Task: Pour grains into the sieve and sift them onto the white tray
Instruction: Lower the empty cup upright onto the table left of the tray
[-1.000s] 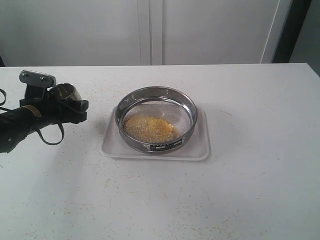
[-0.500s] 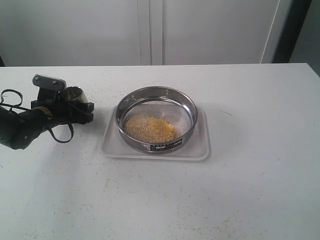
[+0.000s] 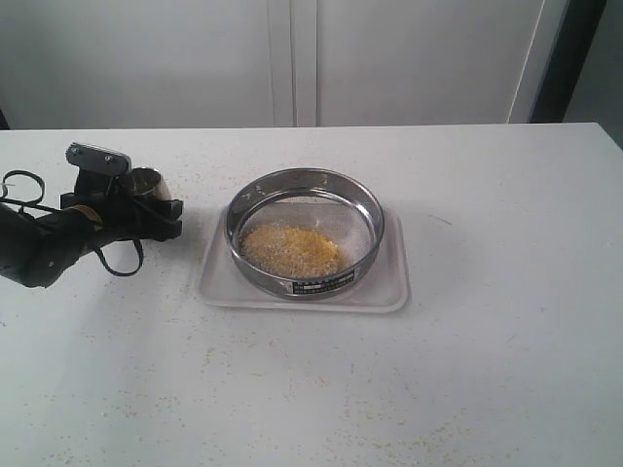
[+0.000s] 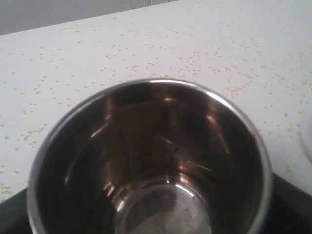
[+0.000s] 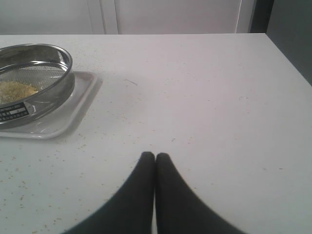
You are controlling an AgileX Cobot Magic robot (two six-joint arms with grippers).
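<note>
The sieve (image 3: 255, 273), a wide steel ring with a mesh bottom, stands on the white tray (image 3: 391, 292) at the table's middle. A heap of golden grains (image 3: 292, 250) lies on its mesh. To the left of the tray, my left gripper (image 3: 164, 216) is shut on a small steel cup (image 3: 146, 183) held upright just above the table. The left wrist view looks down into this cup (image 4: 146, 146), which is empty, with a dark finger (image 4: 291, 204) beside it. My right gripper (image 5: 155, 157) is shut and empty over bare table, right of the sieve (image 5: 54, 92) and tray (image 5: 73, 114).
Stray grains (image 4: 195, 58) are scattered over the white table around the cup and near the tray. A loose black cable (image 3: 117, 261) loops below the left arm. White cabinet doors (image 3: 292, 58) stand behind the table.
My left gripper, with the cup in it, has shifted a little right toward the tray and turned the cup more upright. The sieve, tray and right gripper have not moved.
</note>
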